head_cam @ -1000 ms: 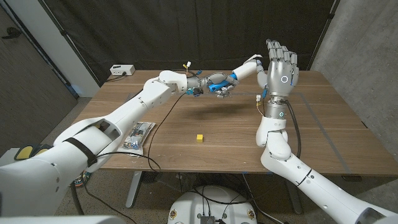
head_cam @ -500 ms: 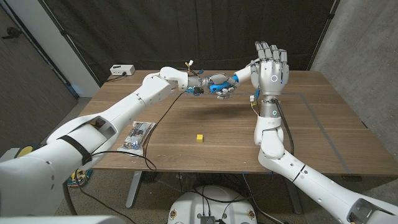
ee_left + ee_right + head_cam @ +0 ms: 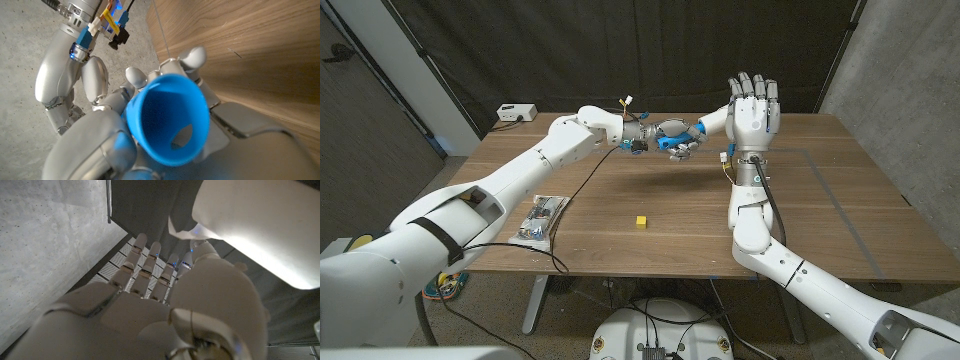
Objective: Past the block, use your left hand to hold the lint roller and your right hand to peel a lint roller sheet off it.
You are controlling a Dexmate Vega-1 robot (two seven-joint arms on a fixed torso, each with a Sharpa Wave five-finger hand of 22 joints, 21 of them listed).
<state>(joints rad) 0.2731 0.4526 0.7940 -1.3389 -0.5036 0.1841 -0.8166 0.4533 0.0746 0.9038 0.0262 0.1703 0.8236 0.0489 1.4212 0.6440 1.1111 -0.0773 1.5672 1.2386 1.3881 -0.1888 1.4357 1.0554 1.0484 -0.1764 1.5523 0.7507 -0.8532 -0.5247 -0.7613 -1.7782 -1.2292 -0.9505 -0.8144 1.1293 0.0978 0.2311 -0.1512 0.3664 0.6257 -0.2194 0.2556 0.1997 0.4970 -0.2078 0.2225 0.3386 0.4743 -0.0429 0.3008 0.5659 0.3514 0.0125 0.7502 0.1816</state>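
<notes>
Two worries: left robot hand (image 3: 672, 138) clamps the lint roller (image 3: 705, 121) by its blue handle, so the spread-open, empty right robot hand (image 3: 752, 108) might just knock it sideways mid-air.

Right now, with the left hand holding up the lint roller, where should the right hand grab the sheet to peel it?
Probably at the white roll end, which sticks out toward the open right hand. The left hand wraps the blue handle, so come in from the robot's right side. The sheet's edge is too small to make out.
</notes>
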